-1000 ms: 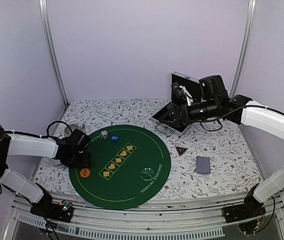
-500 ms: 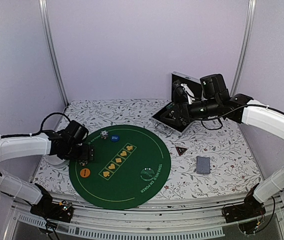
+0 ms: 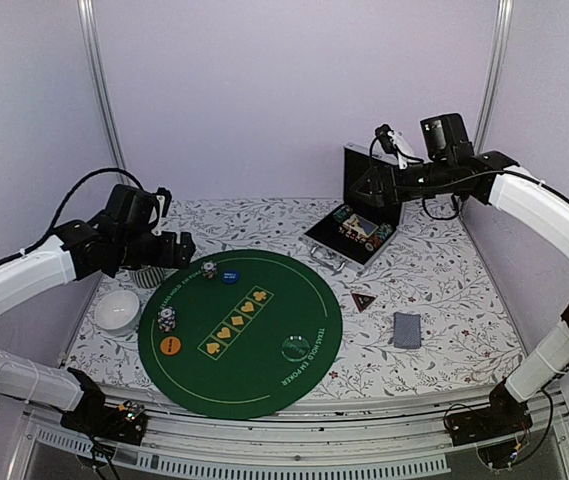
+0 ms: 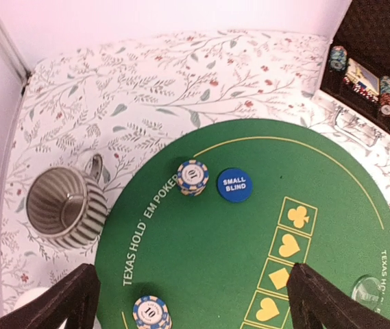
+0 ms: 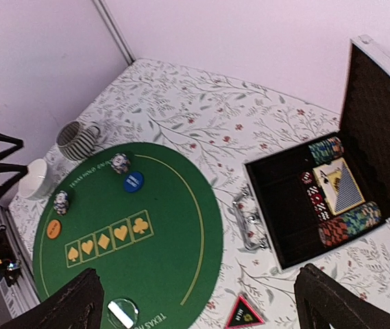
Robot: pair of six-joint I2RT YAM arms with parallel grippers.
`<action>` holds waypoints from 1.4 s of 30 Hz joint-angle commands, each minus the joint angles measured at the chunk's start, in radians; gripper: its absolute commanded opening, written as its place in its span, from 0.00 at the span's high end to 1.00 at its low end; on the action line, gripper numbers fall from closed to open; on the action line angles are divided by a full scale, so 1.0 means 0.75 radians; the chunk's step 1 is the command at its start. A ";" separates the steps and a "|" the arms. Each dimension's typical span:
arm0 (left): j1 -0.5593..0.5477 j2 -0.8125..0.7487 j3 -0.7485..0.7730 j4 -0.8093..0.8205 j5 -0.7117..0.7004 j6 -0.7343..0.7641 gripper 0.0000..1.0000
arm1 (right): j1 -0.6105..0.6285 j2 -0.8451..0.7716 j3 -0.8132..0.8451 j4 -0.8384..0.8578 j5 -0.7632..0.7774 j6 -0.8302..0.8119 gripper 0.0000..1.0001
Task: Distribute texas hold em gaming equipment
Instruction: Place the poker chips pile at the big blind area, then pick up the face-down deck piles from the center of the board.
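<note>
Looks part way through sharing out the game things. Already down on the mat (image 3: pixel 264 372): a chip stack (image 3: pixel 209 270) beside the blue disc (image 3: pixel 229 275), a second chip stack (image 3: pixel 167 319) near the orange disc (image 3: pixel 170 346), and a whitish disc (image 3: pixel 295 347) at the near right. On the flowery cloth (image 3: pixel 444 290): the triangle (image 3: pixel 363 300) just off the mat's right edge, and the cards (image 3: pixel 407 329) farther right.

Left gripper (image 3: pixel 172 250) up in the air over the mat's far left edge, fingers spread wide, holding nothing. Right gripper (image 3: pixel 366 187) high up by the lid of the case (image 3: pixel 339 248), fingers wide too, empty.

Next, most likely: fetch the card pack from the cloth. Calls for bringing the right gripper down over the pack, closing on it, lifting straight up, then setting it at a free spot on the right side of the mat. Could be more chips instead — hard to say.

Only from the top: the cards on the cloth, and both arms at once. Clearest from the right wrist: the inside of the case — rows of case chips (image 5: pixel 349 223) with a second card pack (image 5: pixel 342 185) between them. Only from the left wrist: the words "SMALL BLIND" on the blue disc and the "10" on the stacks. Cup (image 4: pixel 64 208) plain there, just beside the mat; half hidden under the left gripper from the top. Bowl (image 3: pixel 117 310) whole from the top, only a white sliver in the left wrist view.
</note>
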 commanded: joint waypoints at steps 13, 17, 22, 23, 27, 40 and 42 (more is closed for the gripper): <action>0.059 0.042 -0.061 0.193 0.117 0.228 0.02 | -0.030 0.128 0.395 -0.630 0.552 0.031 0.01; 0.079 0.022 -0.077 0.216 0.185 0.234 0.02 | -0.032 0.113 0.178 -0.788 0.616 0.305 0.01; 0.037 -0.015 -0.099 0.225 0.124 0.221 0.02 | -0.009 0.017 -0.279 -0.694 0.483 0.568 0.01; 0.033 -0.022 -0.111 0.224 0.108 0.219 0.02 | -0.001 -0.007 -0.345 -0.641 0.444 0.592 0.01; 0.034 -0.035 -0.120 0.216 0.103 0.209 0.02 | 0.053 -0.037 -0.522 -0.515 0.371 0.686 0.01; 0.110 -0.078 -0.158 0.258 0.072 0.239 0.02 | 0.089 0.183 -0.668 -0.404 0.403 0.612 0.01; 0.121 -0.071 -0.159 0.258 0.080 0.237 0.02 | 0.090 0.182 -0.682 -0.407 0.430 0.620 0.01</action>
